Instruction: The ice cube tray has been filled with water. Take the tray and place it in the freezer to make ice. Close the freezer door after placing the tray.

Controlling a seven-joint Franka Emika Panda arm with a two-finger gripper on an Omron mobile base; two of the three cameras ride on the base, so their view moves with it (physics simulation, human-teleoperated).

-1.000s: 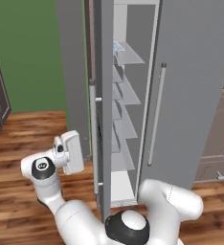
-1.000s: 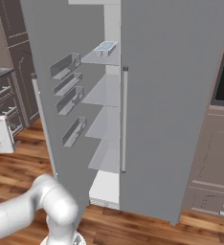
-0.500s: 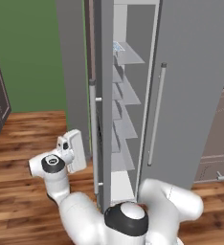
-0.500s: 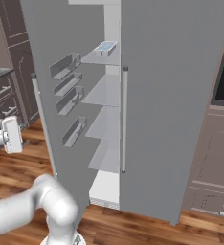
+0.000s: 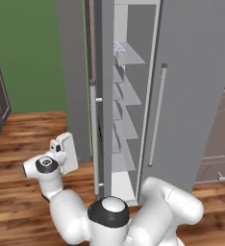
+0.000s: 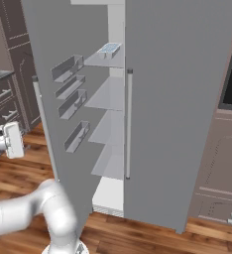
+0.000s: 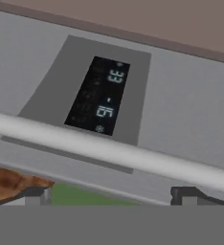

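Ice cube tray (image 6: 109,48) on top freezer (image 6: 113,129) shelf; freezer door (image 6: 63,99) ajar; gripper (image 7: 109,194) spread wide, empty, facing door handle (image 7: 109,148).

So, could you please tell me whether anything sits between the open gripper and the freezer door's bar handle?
Nothing visible does. In the hand view the freezer door faces the open gripper, and its bar handle runs across just beyond the fingers. The ice cube tray already lies on the top shelf.

The dispenser panel (image 7: 101,95) shows "33" and "-16".
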